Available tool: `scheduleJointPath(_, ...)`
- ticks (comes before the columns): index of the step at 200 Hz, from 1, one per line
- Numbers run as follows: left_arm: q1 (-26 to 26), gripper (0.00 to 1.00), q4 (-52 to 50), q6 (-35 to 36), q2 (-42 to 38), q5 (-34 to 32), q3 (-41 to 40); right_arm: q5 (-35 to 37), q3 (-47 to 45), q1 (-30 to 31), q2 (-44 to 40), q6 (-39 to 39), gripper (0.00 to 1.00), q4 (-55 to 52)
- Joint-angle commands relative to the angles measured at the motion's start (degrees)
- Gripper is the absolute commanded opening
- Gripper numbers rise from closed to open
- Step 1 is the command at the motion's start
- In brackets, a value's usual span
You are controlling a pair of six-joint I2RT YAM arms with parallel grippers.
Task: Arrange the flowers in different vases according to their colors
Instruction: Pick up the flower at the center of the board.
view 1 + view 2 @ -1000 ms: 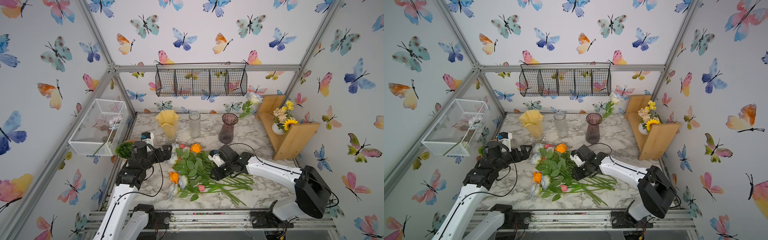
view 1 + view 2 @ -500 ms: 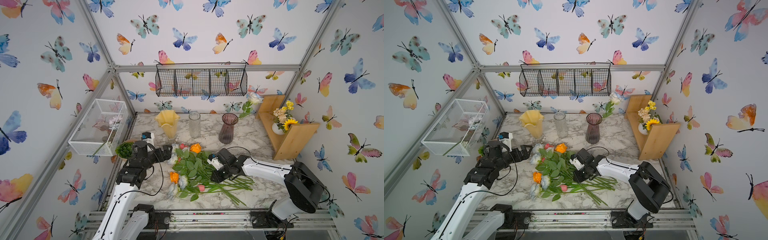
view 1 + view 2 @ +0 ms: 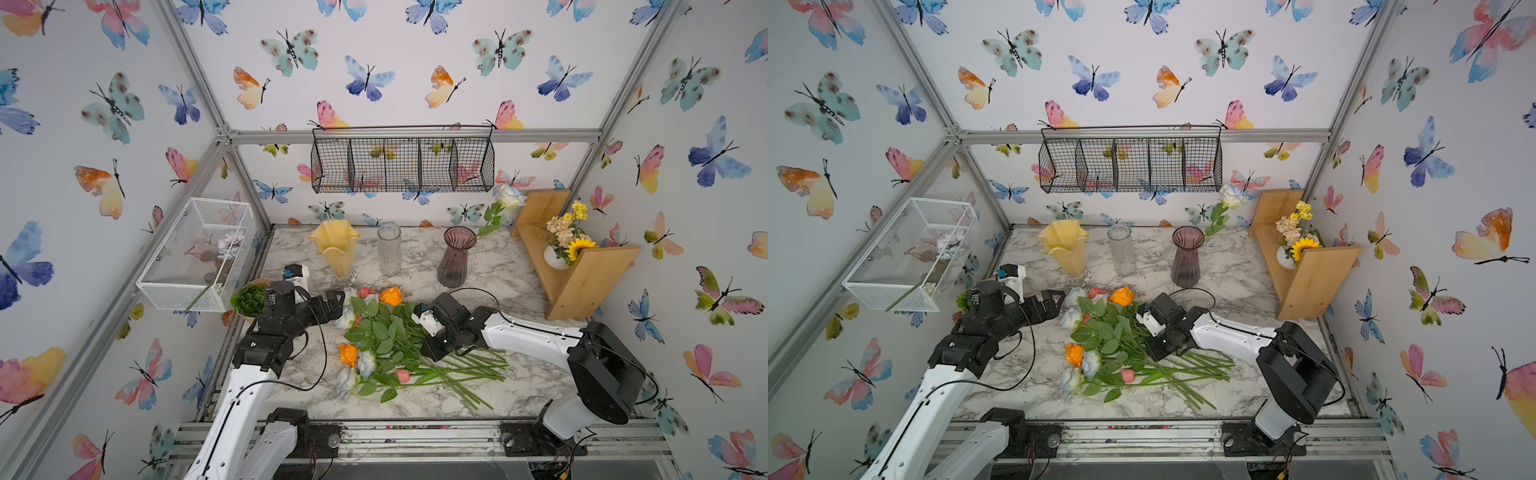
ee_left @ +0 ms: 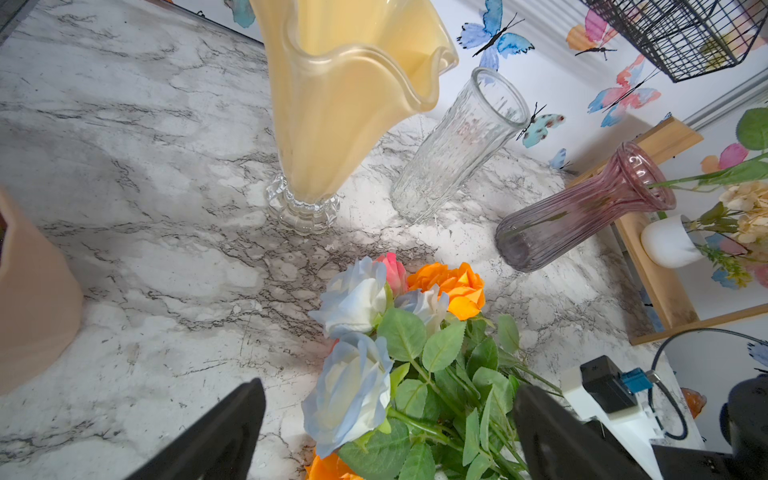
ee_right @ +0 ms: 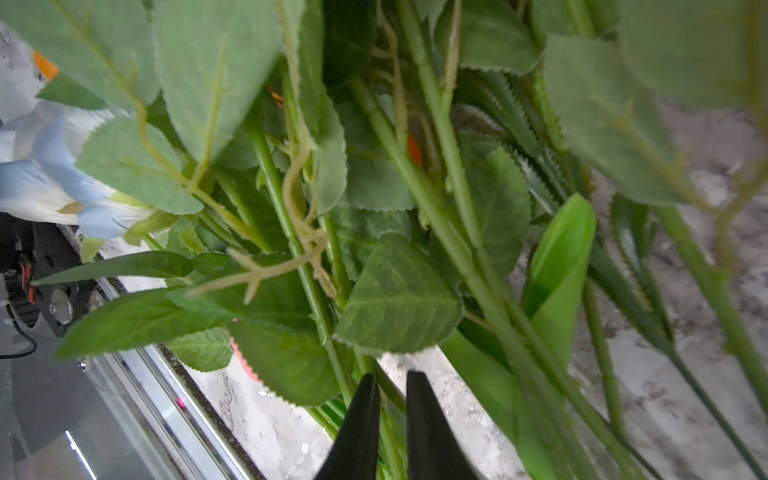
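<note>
Your right hand (image 5: 392, 386): fingers nearly together, stem (image 5: 390, 428) between them, in flowers (image 3: 382, 332) heaped at counter (image 3: 519, 299) centre. Your left hand (image 3: 337, 305): wide open, empty, beside flowers. Three vases (image 3: 389, 249) line counter rear; white rose (image 3: 509, 197) stands in purple vase (image 3: 455, 257).

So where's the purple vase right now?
In both top views the purple vase stands at the back right of the table, between the clear vase and the wooden shelf.

Bright even light; soft shadows; nearest flowers (image 5: 623, 104) blurred; edges distorted.
</note>
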Motion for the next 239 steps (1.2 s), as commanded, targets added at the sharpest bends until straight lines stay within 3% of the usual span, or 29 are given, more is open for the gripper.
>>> scheduleJointPath(1, -0.34, 1.0, 0.17, 0.68, -0.1, 0.39, -0.28, 1.49, 0.98, 0.88, 0.76, -0.46, 0.2, -0.73)
scheduleJointPath(86, -0.35, 1.0, 0.17, 0.58, -0.47, 0.24, -0.28, 3.43, 2.06, 3.32, 3.06, -0.26, 0.23, -0.33)
scheduleJointPath(151, -0.36, 0.99, 0.17, 0.56, -0.9, 0.22, -0.26, 5.17, 3.73, 3.3, 4.66, -2.04, 0.15, -1.18)
scheduleJointPath(185, -0.35, 0.99, 0.17, 0.56, -1.17, 0.05, -0.31, 7.42, 5.91, 3.3, 4.21, -4.65, 0.03, -3.62)
scheduleJointPath(239, -0.38, 1.0, 0.17, 0.58, -1.26, -0.02, -0.28, 12.59, 10.83, 3.3, 1.01, -11.24, 0.02, -8.96)
